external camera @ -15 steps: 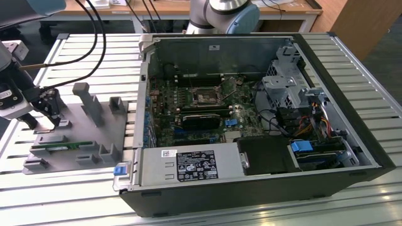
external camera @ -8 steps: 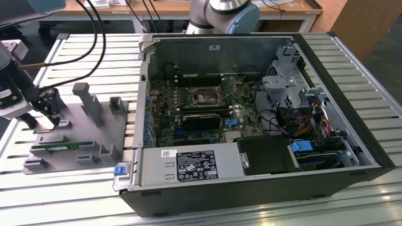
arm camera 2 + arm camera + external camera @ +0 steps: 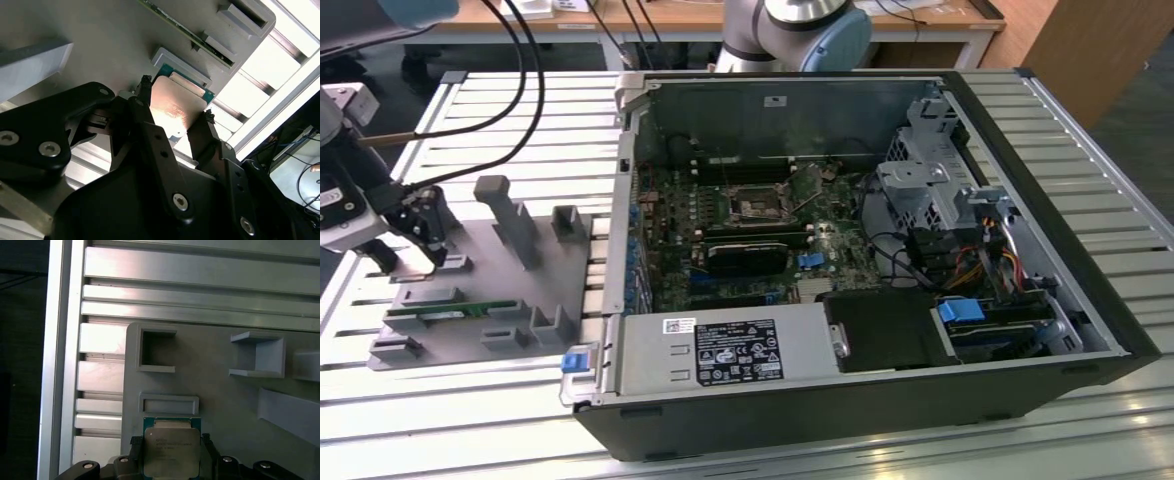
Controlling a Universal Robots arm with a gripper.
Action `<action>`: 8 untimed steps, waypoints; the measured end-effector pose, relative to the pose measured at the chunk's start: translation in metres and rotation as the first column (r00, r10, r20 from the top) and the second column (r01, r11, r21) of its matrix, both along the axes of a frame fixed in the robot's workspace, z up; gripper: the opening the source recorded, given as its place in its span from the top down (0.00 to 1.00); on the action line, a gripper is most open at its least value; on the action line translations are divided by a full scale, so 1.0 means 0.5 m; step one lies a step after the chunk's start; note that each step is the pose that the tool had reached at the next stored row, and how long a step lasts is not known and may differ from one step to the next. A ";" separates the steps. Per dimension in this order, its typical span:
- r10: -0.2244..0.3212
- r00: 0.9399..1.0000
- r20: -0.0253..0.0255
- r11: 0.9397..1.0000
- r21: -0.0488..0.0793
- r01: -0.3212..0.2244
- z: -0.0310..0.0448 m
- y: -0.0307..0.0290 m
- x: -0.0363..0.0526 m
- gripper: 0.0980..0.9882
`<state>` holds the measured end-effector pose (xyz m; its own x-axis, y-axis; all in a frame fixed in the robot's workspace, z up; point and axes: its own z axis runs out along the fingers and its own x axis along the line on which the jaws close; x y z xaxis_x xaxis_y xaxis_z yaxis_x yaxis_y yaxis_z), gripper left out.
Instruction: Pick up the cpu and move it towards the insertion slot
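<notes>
Gripper (image 3: 176, 102) fingers pinch the cpu (image 3: 175, 111) by two edges, at the grey fixture plate (image 3: 520, 300), exterior view's left; insertion slot (image 3: 754, 205) well apart, inside the pc case (image 3: 1067, 250); thin edge grip, so chip could slip or tilt en route.

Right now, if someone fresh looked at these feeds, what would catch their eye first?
The open computer case dominates the exterior view, its motherboard bare, with the insertion slot near the middle. Far off at the exterior view's left, the gripper sits low over a grey fixture plate. In both wrist views the silvery cpu stands out, gripped by its edges between the black fingers.
</notes>
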<state>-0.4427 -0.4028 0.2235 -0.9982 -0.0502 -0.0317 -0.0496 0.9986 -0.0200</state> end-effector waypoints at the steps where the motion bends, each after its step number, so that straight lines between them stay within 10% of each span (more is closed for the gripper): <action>1: 0.000 1.000 0.000 1.000 0.000 0.000 0.000 0.000 0.000 0.50; 8: 0.000 1.000 0.000 1.000 0.000 0.000 0.003 0.000 0.000 0.50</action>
